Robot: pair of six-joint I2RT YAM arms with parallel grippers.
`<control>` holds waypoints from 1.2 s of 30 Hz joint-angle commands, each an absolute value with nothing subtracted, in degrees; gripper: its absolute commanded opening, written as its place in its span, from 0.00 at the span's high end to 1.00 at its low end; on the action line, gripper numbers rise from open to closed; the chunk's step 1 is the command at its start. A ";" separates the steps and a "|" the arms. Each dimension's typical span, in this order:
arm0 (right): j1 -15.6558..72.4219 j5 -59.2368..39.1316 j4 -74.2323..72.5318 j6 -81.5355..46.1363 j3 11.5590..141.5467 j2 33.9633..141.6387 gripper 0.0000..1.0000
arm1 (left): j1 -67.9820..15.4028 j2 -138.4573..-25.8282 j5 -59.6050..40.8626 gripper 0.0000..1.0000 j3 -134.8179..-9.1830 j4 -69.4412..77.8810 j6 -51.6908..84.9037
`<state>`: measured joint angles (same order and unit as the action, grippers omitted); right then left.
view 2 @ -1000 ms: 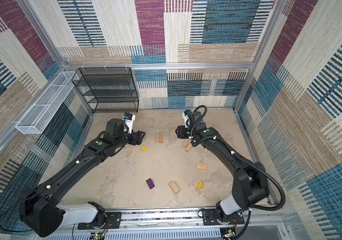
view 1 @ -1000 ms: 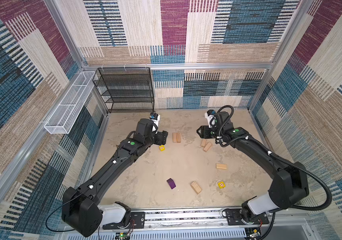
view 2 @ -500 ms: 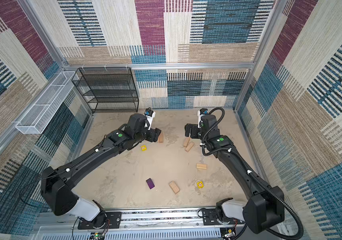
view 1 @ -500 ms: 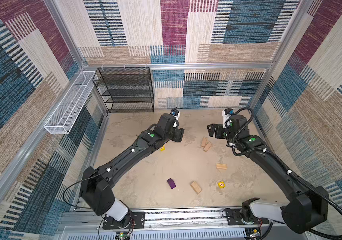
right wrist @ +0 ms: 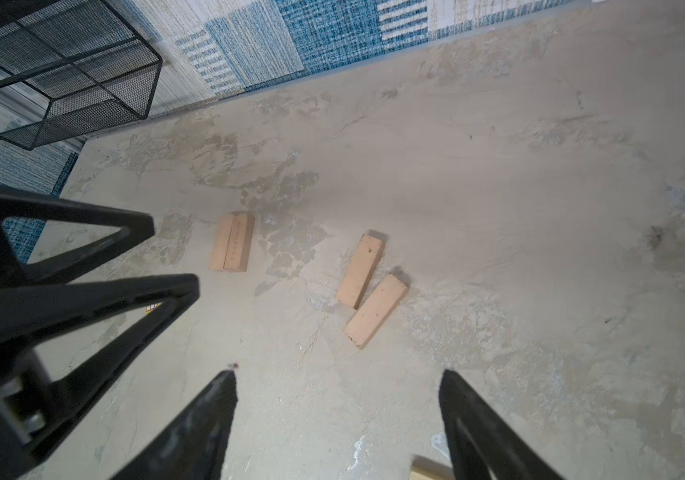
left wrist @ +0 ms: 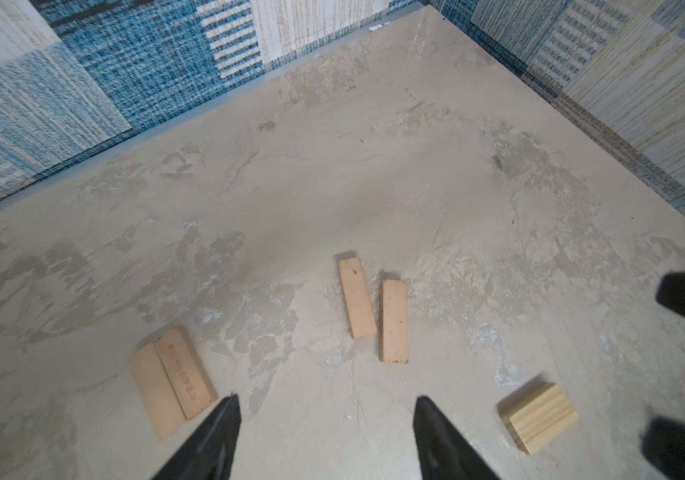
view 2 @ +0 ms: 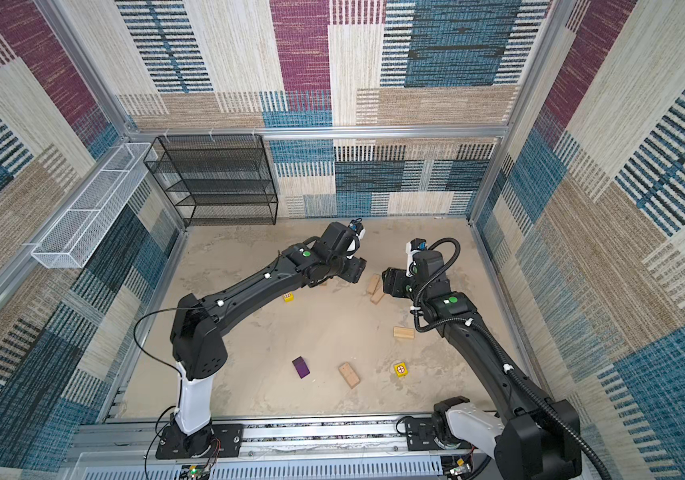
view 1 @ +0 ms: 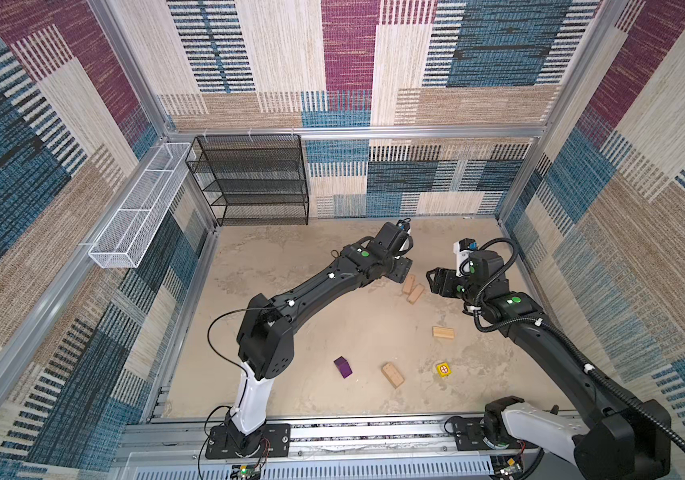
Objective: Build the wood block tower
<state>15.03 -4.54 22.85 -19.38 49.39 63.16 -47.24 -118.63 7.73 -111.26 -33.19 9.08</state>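
Nothing stacked: every block flat on the beige floor (view 1: 274, 257). Far middle, a staggered pair of bricks (view 1: 408, 283) side by side, between the two grippers. Left of it, under the left arm, a touching pair of bricks (left wrist: 170, 382), long sides together. Left gripper (left wrist: 327, 399) spread apart, empty, above the floor. Right gripper (right wrist: 338, 374) spread too, grasping nothing. Right of middle, a lone brick (view 1: 443, 332). Along the near side, left to right: purple block (view 1: 342, 367), near brick (view 1: 392, 375), yellow cube (view 1: 443, 369). Second yellow cube (view 2: 288, 296) left of middle, beside the left arm.
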 commanded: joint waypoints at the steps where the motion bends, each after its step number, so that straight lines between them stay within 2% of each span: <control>1: 15.11 -5.46 22.55 -21.64 47.17 60.73 0.26 | -47.70 -123.50 7.99 0.30 -117.14 -37.94 8.28; 10: 15.09 -6.79 23.20 -24.53 41.42 55.20 0.35 | -47.99 -135.45 6.16 0.32 -129.00 -41.95 9.15; 17: 15.06 -7.24 23.65 -24.26 39.67 55.18 0.36 | -47.90 -142.86 4.53 0.33 -136.36 -44.68 9.03; 36: 15.09 -7.19 22.50 -23.21 37.52 57.26 0.32 | -47.98 -152.09 5.82 0.37 -143.31 -44.81 7.47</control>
<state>15.03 -7.05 24.25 -23.29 37.71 57.19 -47.90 -151.55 4.58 -142.71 -44.38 9.02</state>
